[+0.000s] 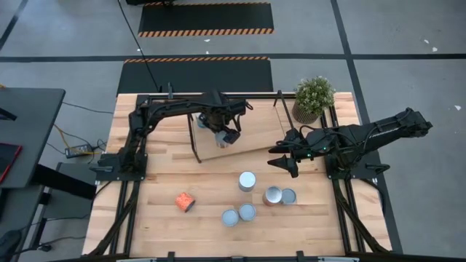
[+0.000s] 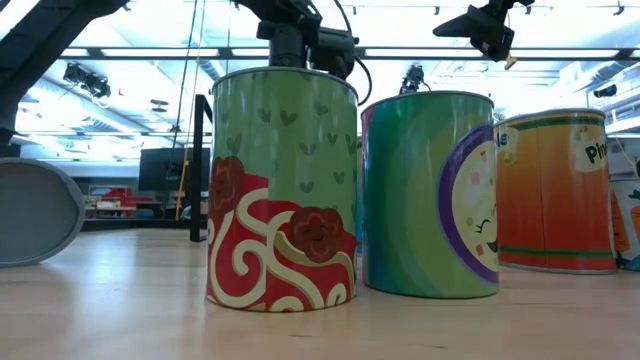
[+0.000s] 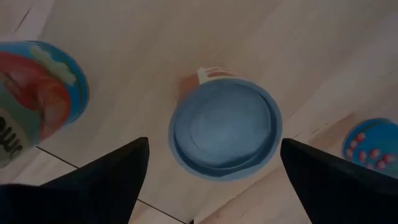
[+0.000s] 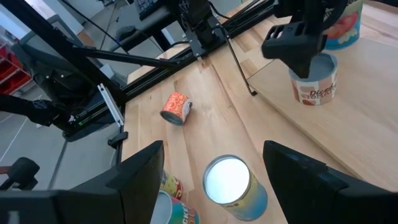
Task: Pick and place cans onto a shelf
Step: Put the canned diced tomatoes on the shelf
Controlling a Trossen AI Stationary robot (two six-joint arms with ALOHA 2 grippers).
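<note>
Grey floor and hazard-striped mats frame the wooden surface (image 1: 160, 211), and we're mid-placement. Left claw (image 1: 227, 135) hangs over the slanted shelf (image 1: 255, 135), fingers spread wide around a can (image 3: 225, 127) that sits upright on the board; in the left wrist view the dark fingers stand clear of its rim on both sides, so that looks like a release, not a grip. A second can (image 3: 37, 93) stands beside it on the shelf.

Right claw (image 1: 285, 161) hovers by the shelf's near right corner, jaws partly apart and holding nothing.

Plenty left to move: a tipped orange can (image 1: 185, 201) lies alone on its side, and five upright ones (image 1: 247, 181) cluster near the front.

My read: the left arm should lift straight up and clear before swinging away, or it could topple the fresh can on that slope.

The placed can shows a pale blue round top and a white-and-orange label.
</note>
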